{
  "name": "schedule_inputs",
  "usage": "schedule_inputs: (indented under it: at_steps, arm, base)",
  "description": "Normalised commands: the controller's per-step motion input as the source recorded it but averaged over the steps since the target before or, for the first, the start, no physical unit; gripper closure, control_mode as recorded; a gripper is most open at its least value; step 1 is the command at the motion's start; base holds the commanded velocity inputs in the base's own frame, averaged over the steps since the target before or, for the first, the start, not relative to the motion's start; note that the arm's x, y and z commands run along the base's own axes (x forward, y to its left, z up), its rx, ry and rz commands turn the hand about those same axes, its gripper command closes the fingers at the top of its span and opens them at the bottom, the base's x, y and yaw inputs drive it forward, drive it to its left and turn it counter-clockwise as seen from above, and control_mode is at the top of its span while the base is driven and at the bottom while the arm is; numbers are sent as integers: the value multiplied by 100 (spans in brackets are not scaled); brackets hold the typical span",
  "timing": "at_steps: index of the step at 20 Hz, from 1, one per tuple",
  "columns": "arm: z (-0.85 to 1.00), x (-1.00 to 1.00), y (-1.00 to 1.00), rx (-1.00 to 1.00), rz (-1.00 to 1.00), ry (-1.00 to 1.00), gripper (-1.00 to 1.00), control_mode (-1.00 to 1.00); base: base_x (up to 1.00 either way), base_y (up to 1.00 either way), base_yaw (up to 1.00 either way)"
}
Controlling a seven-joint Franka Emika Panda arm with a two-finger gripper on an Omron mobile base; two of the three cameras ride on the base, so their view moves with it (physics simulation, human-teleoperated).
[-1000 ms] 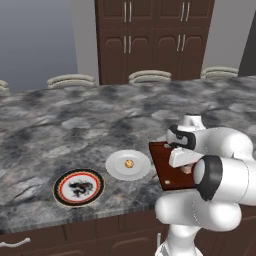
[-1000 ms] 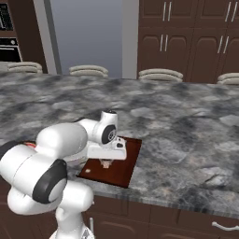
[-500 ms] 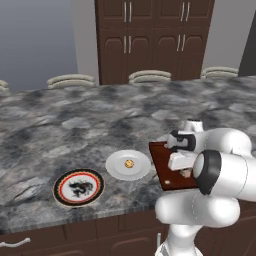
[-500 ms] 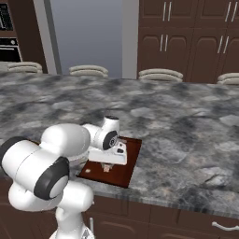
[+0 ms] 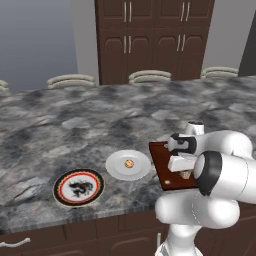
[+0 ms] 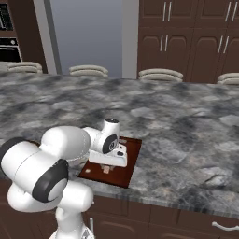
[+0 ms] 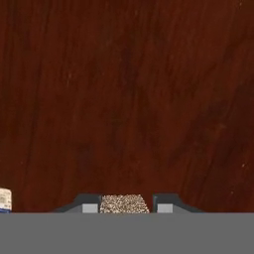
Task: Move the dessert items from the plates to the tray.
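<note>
brownish dessert piece (image 7: pixel 124 204) sits between the jaws, over the tray (image 7: pixel 127 99).

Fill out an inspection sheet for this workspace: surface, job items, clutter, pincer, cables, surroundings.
Surface: grey marbled counter, an island.
Job's things: dark wooden tray near the front edge; speckled brownish dessert piece low over the tray, between the fingertips; golden cookie on the plain white plate; patterned plate carries no dessert.
Clutter: small pale thing at the hand view's edge, cannot identify.
Pincer: over the tray, jaws close on either side of the dessert piece; grip or release cannot be told.
Cables: nothing seen.
Surroundings: dark cabinets, chair backs behind the counter, oven far left.
</note>
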Motion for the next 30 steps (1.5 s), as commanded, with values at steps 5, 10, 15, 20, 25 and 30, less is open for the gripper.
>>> schedule_inputs:
  at_steps: [5, 10, 15, 20, 25, 30]
  arm:
    - [5, 0, 0, 0, 0, 0, -100, -100]
    - [49, 0, 1, 0, -5, 0, -100, -100]
    - [46, 0, 31, 0, -7, -1, -100, -100]
    - [34, 3, 72, -1, -1, 0, -100, -100]
    - [12, 11, 55, -1, 0, 0, -100, -100]
    - [0, 25, 53, -1, 0, 0, -100, -100]
  base:
    - [0, 0, 0]
    - [0, 0, 0]
    - [0, 0, 0]
    - [0, 0, 0]
    - [0, 0, 0]
    - [0, 0, 0]
